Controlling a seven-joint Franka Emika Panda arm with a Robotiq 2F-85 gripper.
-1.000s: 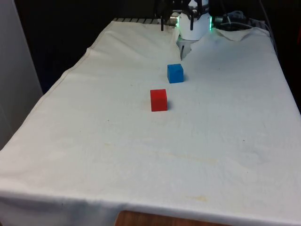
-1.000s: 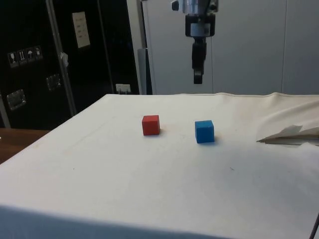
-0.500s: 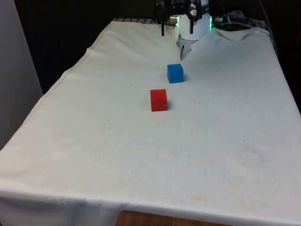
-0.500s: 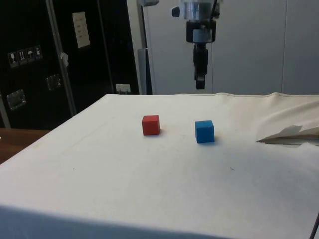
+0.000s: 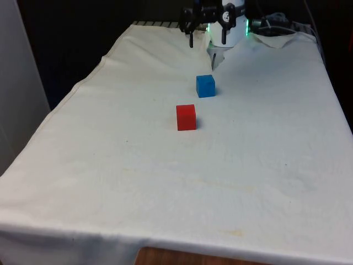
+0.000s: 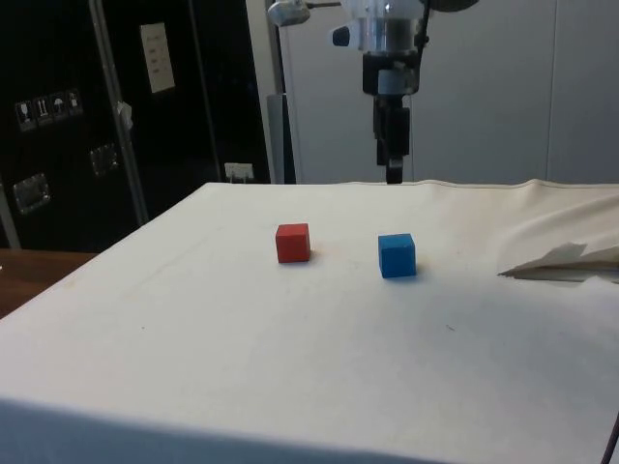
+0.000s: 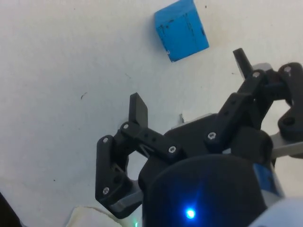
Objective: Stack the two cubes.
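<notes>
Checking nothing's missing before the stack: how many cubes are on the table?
2. The red cube sits mid-table on the white cloth; the blue cube stands apart from it, nearer the robot. Both are fully visible, nothing hiding more.

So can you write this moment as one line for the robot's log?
gripper: open, in the air, holding nothing | blue cube: on cloth | red cube: on cloth, apart from blue | stack: not started

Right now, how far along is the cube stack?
Done: nothing stacked. The red cube and the blue cube sit apart on the white cloth. In hand: nothing; the gripper is open and empty, above the cloth behind the blue cube in the side view. Left: descend, grasp one cube, lift it, set it on the other.
</notes>
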